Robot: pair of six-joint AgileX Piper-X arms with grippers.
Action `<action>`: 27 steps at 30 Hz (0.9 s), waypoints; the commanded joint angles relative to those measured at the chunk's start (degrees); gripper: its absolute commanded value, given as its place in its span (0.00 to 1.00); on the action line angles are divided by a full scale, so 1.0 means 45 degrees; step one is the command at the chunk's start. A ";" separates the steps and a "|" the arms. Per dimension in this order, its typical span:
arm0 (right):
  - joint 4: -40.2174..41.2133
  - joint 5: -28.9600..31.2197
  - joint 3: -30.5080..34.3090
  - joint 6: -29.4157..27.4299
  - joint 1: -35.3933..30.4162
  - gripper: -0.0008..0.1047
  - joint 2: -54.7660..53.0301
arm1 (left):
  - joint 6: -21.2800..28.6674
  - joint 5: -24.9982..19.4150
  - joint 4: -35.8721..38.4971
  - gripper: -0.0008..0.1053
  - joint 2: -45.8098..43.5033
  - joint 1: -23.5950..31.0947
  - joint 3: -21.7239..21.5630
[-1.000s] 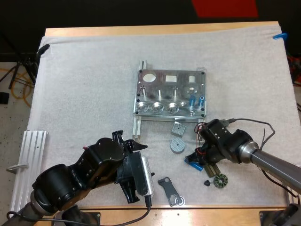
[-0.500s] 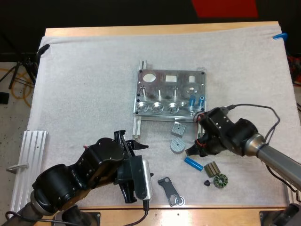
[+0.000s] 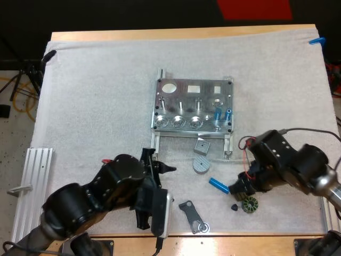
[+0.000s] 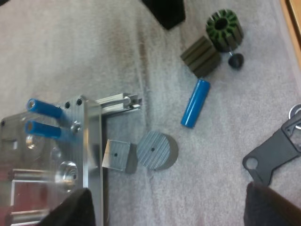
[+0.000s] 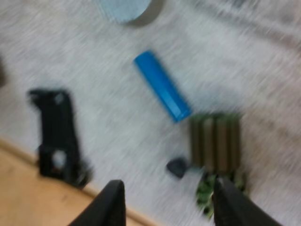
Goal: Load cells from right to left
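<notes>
Two arms are crouching low. Right claw (image 5: pixel 167 197) is hovering spread near the blue cylinder (image 5: pixel 162 86); left claw (image 4: pixel 169 207) is gaping.

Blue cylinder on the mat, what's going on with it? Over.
Left jaws, right jaws open, empty. Loose bright blue cylinder lies flat on white mat, ungripped. Dark ribbed block close by its end.

High overview; both wrist views near blue cylinder (image 3: pixel 218 185)
</notes>
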 commanded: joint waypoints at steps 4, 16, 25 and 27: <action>0.0538 -0.0621 -0.0134 0.0076 0.0001 0.42 -0.1318 | 0.0141 0.0101 -0.0390 0.62 0.0894 -0.0020 -0.0072; 0.1132 -0.1548 -0.0217 0.1894 0.0001 0.42 -0.4657 | 0.2533 0.0592 -0.1758 0.62 0.3015 -0.0020 -0.0072; 0.1132 -0.1548 -0.1381 0.1904 0.0001 0.42 -0.5508 | 0.4169 0.0665 -0.2248 0.62 0.4910 -0.0020 -0.0072; 0.1132 -0.1548 -0.1565 0.1904 0.0001 0.42 -0.5508 | 0.4169 0.0796 -0.2670 0.62 0.5282 -0.0020 -0.0072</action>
